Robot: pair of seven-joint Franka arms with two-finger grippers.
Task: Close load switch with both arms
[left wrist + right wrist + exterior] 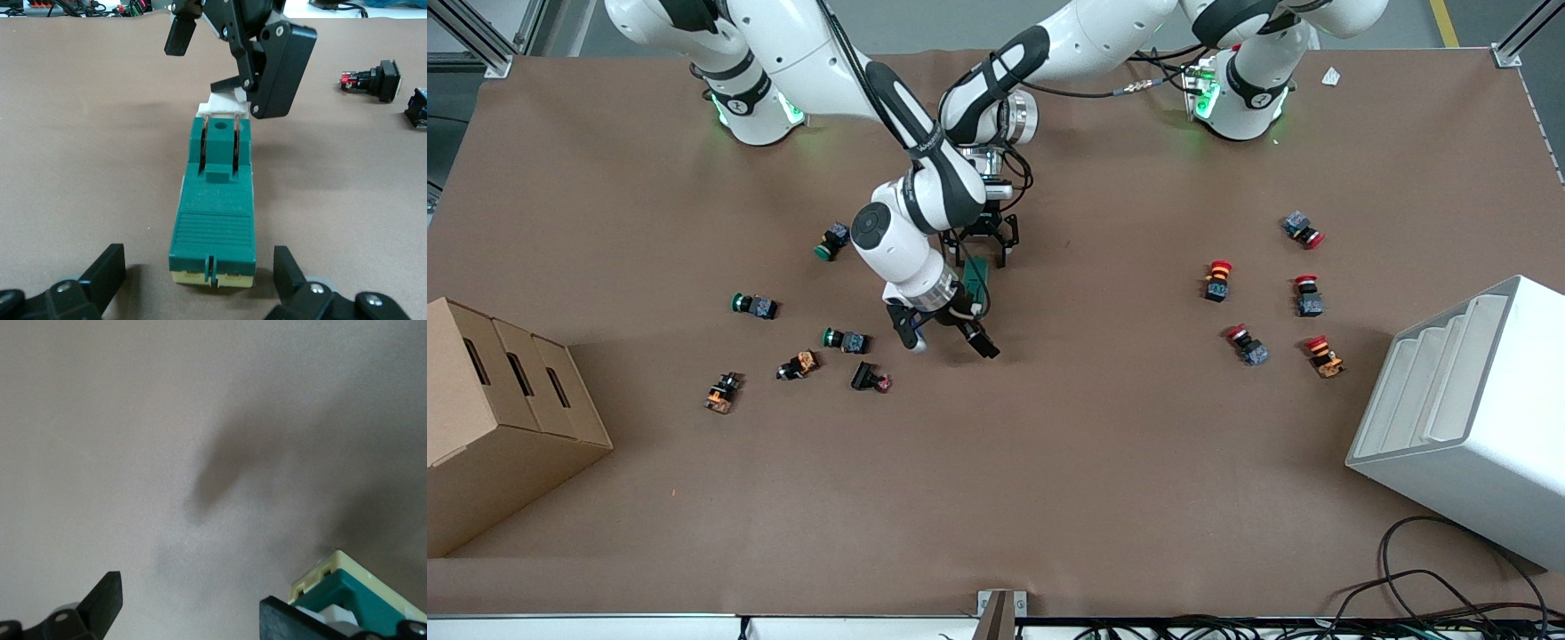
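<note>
The load switch point(977, 275) lies near the middle of the brown table point(1049, 462), a little toward the robots' bases. Its long axis runs roughly from 12 to 6 o'clock in the front view, tilted slightly. In the left wrist view the switch point(217, 213) shows a dark green body on a cream base, its white lever end pointing toward the right gripper and its ribbed end toward the left gripper.

The left gripper point(983, 242) sits low at the switch's end nearer the bases, its fingers point(100, 277) spread wide on either side of that end and not touching it. The right gripper point(947, 335) is at the end nearer the front camera, tilted, fingers apart; one finger point(280, 70) is at the white lever, though I cannot tell whether it presses on it. In the right wrist view the other finger point(103, 600) hangs over bare table.

Around the switch, open table lies at 3 o'clock, out to the red push-buttons point(1263, 298), which are well apart from it. At 6 o'clock the table runs clear down to its front edge. Round at 8 to 9 o'clock it is tighter: green and orange push-buttons point(800, 342) lie scattered near the right gripper. A cardboard box point(498, 427) stands at the right arm's end, a white stepped bin point(1476, 418) at the left arm's end.
</note>
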